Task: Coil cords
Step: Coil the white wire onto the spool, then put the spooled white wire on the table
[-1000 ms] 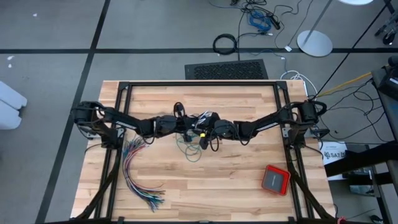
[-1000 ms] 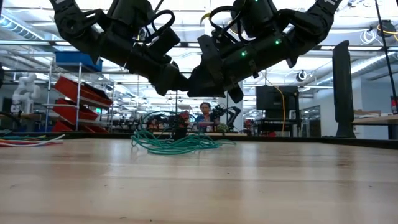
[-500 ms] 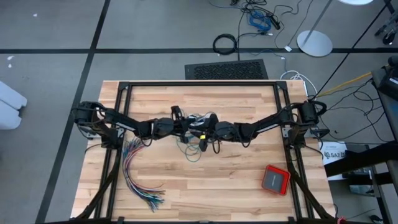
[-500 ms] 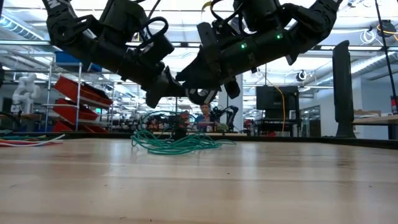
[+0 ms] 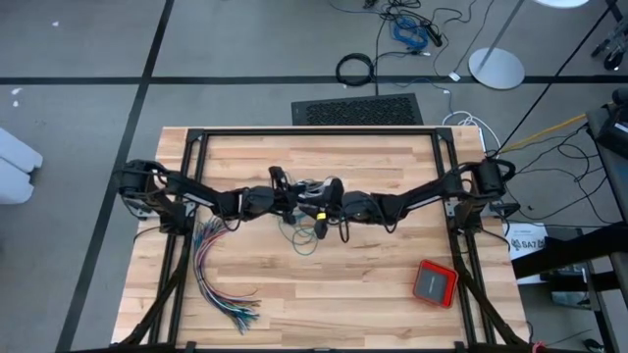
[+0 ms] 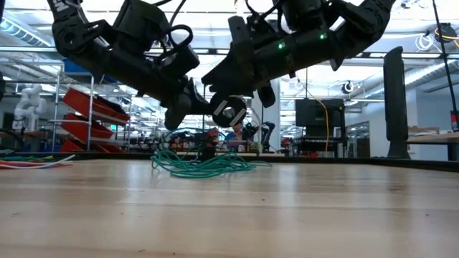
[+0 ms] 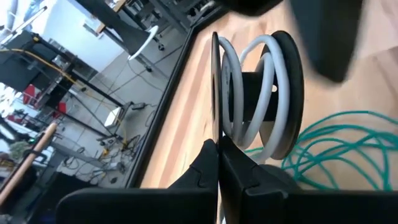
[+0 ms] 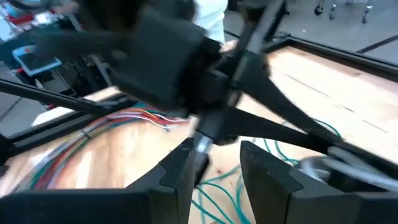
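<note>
**Q:** Where do the grippers and the cord stand?

**A:** Both arms meet above the middle of the table (image 5: 373, 294). Your left gripper (image 7: 219, 163) has its fingers pressed fully together. Whether a strand is pinched between them cannot be told. Just ahead of it hangs a dark reel (image 7: 258, 93) wound with pale turns. The right gripper (image 8: 219, 174) has its fingers standing apart, and whether they bear on anything is hidden. The teal cord (image 6: 204, 165) lies in a loose heap on the wood beneath both grippers.

**Q:** What can go wrong from here?

**A:** Three hazards are likely.
- The wrists are very close, so a small sideways move may knock one gripper against the other.
- The pale turns sit loosely, so a jolt or tilt may let them slip off the reel.
- The heap has many crossing loops. If you pull one strand you may drag the whole tangle, or tighten it into a knot.
</note>
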Available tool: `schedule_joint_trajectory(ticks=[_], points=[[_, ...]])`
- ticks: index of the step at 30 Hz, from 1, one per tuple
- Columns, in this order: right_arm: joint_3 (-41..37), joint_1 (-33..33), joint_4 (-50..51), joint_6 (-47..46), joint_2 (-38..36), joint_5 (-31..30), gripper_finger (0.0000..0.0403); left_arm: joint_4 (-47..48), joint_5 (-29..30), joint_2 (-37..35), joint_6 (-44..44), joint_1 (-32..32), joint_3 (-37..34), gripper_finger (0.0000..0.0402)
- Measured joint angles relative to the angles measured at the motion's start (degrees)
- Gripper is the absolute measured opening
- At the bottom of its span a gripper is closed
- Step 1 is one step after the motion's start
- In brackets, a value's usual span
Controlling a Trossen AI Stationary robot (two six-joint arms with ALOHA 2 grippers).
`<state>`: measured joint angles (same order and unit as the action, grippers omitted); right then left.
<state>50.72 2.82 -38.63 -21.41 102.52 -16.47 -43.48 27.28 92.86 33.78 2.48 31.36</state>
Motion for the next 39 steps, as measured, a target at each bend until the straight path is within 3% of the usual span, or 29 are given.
schedule_joint_trajectory(ticks=[13, 18, 25, 39], points=[[-0.09, 6.35, 11.8, -2.66, -5.42, -0.51, 0.0116, -2.87, 2.39, 1.94, -0.37, 4.04, 0.06, 0.0], [-0.11, 11.37, 21.22, -6.52, -8.23, -6.28, 0.0116, -2.35, 2.65, 1.94, 3.01, 5.46, 1.22, 0.0], [-0.11, 17.91, 26.3, -12.38, -9.22, -13.82, 0.0116, 3.56, 1.37, 2.79, 11.42, 7.68, 6.48, 0.0], [-0.11, 26.21, 28.36, -18.07, -9.22, -23.91, 0.0116, 12.41, 2.91, 20.78, 27.99, 10.73, 23.92, 0.0]])
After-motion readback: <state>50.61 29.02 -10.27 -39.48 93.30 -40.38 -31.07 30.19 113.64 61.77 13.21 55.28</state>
